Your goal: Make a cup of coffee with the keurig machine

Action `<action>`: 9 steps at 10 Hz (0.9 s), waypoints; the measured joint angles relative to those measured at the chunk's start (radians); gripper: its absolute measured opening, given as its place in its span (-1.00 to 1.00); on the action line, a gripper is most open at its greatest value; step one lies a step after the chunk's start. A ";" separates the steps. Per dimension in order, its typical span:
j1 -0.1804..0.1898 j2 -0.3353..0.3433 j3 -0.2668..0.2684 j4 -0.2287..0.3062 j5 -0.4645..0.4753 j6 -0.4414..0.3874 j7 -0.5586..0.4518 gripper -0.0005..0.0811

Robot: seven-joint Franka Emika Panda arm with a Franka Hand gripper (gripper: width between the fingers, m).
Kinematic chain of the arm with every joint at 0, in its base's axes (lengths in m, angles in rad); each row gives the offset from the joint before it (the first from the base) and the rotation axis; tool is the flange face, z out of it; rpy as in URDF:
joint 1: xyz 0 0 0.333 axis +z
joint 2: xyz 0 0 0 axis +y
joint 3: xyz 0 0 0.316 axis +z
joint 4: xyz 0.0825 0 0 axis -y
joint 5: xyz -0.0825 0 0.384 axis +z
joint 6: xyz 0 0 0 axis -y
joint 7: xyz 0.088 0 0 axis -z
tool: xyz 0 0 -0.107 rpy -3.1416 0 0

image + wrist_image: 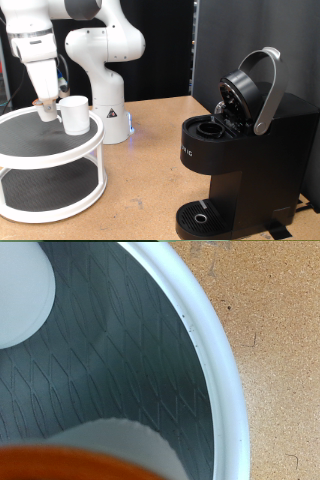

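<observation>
Nearest in the exterior view sits the keurig (240, 160), matte black, at the exterior view's right on the tan table (150, 150). Pale lettering runs across its front face, too small for me to read in full. Its lid (245, 90) is tilted up and back, the grey arched handle (268, 90) raised with it, and the pod chamber (212, 128) lies open. The round drip tray (205, 218) at its foot carries nothing.

Farther back, at the exterior view's left, stands a white 2-tier round rack (50, 165) with dark grey shelves. The cup (73, 114) is upright on the top shelf, and my gripper (46, 108) hangs just beside it, on the cup's left in that view. My fingers are a little over half open; I cannot tell whether they touch the cup.

My wrist view looks down onto the dark ribbed shelf mat (110, 350) and the rack's white rim (215, 350), with bare table beyond it. A white rounded shape (20, 295) sits at 1 corner; blurred white and orange fill another edge.

Behind the rack stands my white base (105, 70), against a black backdrop (250, 35).
</observation>
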 joint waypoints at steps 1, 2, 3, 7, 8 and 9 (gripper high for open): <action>-0.001 0.001 0.000 -0.002 0.000 0.002 0.000 0.15; 0.000 0.001 0.000 -0.005 0.012 0.003 0.001 0.15; 0.004 0.001 -0.001 -0.005 0.055 0.003 0.002 0.15; 0.083 -0.023 0.005 0.037 0.318 -0.034 0.026 0.15; 0.096 -0.026 0.019 0.053 0.356 -0.035 0.070 0.15; 0.101 -0.026 0.046 0.068 0.362 -0.035 0.128 0.15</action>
